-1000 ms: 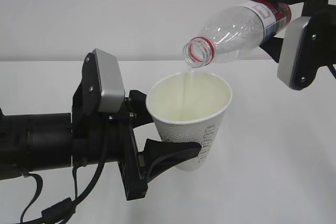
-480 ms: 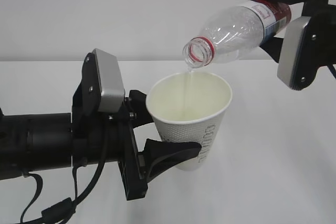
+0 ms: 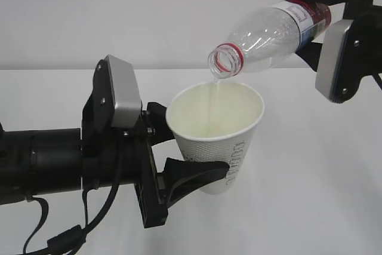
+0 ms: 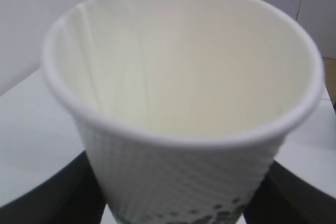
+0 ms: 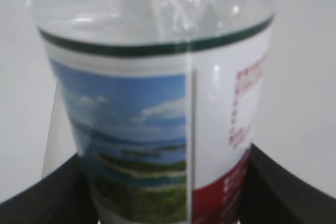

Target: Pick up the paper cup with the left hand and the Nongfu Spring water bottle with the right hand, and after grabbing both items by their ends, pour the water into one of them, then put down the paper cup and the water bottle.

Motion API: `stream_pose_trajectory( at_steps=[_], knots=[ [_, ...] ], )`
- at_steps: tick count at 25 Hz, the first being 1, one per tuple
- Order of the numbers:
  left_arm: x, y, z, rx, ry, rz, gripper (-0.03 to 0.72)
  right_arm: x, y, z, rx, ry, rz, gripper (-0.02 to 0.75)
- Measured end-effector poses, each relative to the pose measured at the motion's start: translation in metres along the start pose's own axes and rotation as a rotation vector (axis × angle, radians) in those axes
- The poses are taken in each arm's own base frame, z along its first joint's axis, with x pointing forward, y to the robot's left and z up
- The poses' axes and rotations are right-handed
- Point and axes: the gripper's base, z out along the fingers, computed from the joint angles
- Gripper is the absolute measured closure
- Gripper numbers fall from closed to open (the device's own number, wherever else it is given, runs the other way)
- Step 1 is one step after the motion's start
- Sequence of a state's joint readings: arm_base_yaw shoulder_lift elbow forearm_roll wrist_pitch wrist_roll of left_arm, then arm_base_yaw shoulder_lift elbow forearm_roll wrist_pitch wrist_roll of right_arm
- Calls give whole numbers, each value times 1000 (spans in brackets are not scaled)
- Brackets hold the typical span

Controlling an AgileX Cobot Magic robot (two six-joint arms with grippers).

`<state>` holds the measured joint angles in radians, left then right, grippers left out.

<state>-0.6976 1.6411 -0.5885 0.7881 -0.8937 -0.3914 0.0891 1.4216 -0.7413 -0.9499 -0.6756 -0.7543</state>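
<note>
**Water going into a soft cup**

The left hand [image 3: 200, 174] grips the paper cup [image 3: 218, 138] low down, off the table. Squeezed hard, it would likely crush. The right hand [image 3: 322, 13] clamps the Nongfu Spring water bottle [image 3: 268, 31] by its base, tipped above the cup, trickling water [image 3: 213, 97] in. The bottle looks light and slippery.

Black arms [image 3: 42, 165], silver-grey modules [image 3: 122, 94], black pincer fingers [image 3: 194, 174].

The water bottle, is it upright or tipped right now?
Tipped. The water bottle lies nearly sideways in the right gripper, its uncapped mouth angled down over the paper cup, a thin stream falling in.
</note>
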Motion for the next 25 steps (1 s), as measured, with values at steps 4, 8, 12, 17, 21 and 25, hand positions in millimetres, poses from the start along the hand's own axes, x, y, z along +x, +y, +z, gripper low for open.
stream_pose_trajectory(
  at_steps=[4,8,12,17,21,25],
  knots=[
    [0,0,0,1,-2,0,172,0,0,0,0,0,-2,235],
    [0,0,0,1,-2,0,172,0,0,0,0,0,-5,235],
    [0,0,0,1,-3,0,172,0,0,0,0,0,-5,235],
    [0,0,0,1,-3,0,172,0,0,0,0,0,-5,235],
    [0,0,0,1,-3,0,172,0,0,0,0,0,-5,235],
    [0,0,0,1,-3,0,172,0,0,0,0,0,-7,235]
  ],
)
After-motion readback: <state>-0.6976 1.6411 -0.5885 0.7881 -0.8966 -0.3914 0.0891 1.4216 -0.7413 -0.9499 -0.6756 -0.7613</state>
